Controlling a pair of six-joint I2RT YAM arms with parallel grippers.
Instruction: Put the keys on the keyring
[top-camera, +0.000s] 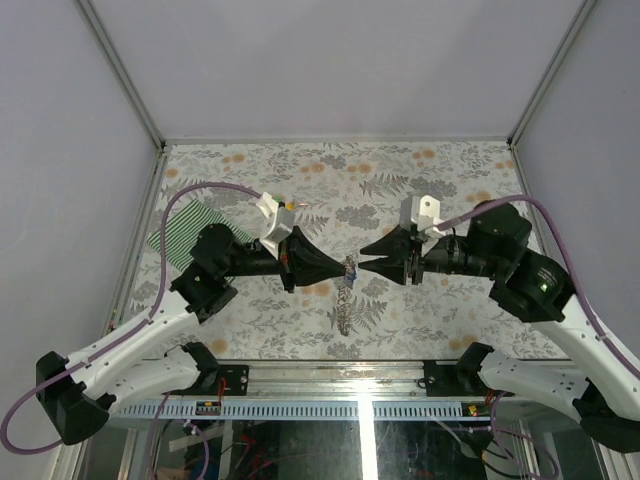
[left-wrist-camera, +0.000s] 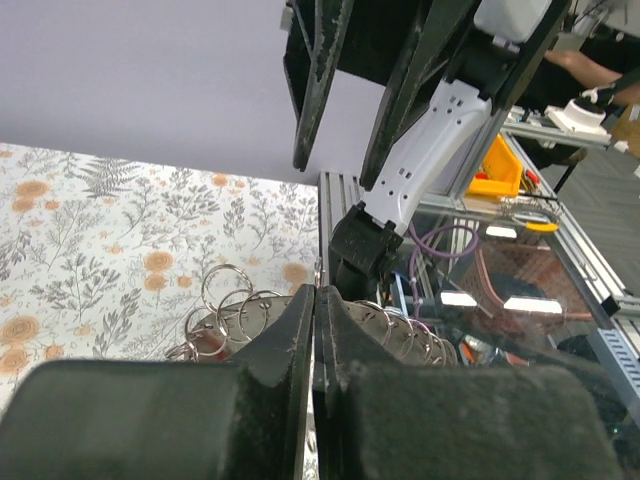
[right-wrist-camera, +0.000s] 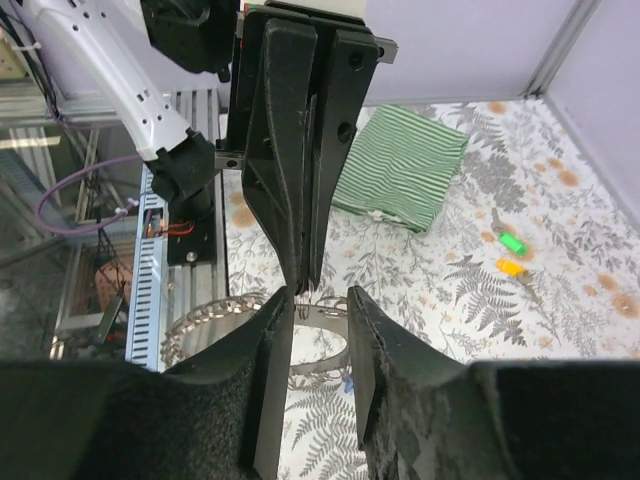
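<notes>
The keyring (top-camera: 345, 300) is a grey metal strand carrying several small rings, hanging between the two grippers over the middle of the table. My left gripper (top-camera: 342, 268) is shut on it; in the left wrist view the gripper (left-wrist-camera: 318, 292) has the keyring's rings (left-wrist-camera: 228, 295) showing on both sides of the closed jaws. My right gripper (top-camera: 364, 263) faces it, open. In the right wrist view the right gripper (right-wrist-camera: 320, 300) has its jaws still short of the strand (right-wrist-camera: 325, 335). A green key (right-wrist-camera: 513, 243) and a yellow key (right-wrist-camera: 511, 267) lie on the table. A blue key head (right-wrist-camera: 347, 382) shows on the strand.
A green-and-white striped cloth (top-camera: 185, 235) lies at the left, also in the right wrist view (right-wrist-camera: 400, 165). The flowered table cover (top-camera: 400, 180) ends at grey walls on three sides. The aluminium rail (top-camera: 340, 375) runs along the near edge.
</notes>
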